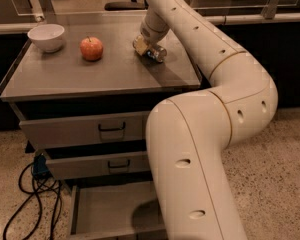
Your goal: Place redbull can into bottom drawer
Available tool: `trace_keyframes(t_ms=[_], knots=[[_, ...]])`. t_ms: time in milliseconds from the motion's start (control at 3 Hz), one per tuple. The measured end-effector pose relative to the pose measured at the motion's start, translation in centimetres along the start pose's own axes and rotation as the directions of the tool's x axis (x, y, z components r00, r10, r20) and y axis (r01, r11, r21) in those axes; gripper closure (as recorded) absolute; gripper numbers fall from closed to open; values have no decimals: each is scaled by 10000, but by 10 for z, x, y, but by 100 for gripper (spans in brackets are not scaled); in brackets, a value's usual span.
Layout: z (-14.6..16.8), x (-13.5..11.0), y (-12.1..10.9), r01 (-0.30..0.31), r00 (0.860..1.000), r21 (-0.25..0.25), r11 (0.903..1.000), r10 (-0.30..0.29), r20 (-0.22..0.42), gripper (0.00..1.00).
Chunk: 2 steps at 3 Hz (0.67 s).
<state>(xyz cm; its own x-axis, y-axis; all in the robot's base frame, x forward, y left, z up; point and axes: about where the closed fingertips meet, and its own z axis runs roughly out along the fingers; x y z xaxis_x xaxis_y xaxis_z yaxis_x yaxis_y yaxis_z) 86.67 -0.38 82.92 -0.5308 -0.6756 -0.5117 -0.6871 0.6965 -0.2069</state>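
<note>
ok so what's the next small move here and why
Probably lift the redbull can straight up, if the hold is firm: the tool is down on it on the cabinet top, while the bottom drawer stands open below, so it must clear the edge first.

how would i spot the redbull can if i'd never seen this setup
Start at the grey cabinet top. Toward its back right, at the gripper on the end of the big white arm, lies the redbull can. It is a slim silver cylinder, unlike the round red apple and white bowl to its left.
</note>
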Motion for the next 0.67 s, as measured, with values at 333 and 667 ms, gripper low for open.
trace_keyframes(t_ms=[333, 667], knots=[[-16, 12, 7, -83, 10000, -184, 9998, 82, -28, 100], [-90, 42, -16, -1000, 9917, 419, 9941, 962, 853, 100]])
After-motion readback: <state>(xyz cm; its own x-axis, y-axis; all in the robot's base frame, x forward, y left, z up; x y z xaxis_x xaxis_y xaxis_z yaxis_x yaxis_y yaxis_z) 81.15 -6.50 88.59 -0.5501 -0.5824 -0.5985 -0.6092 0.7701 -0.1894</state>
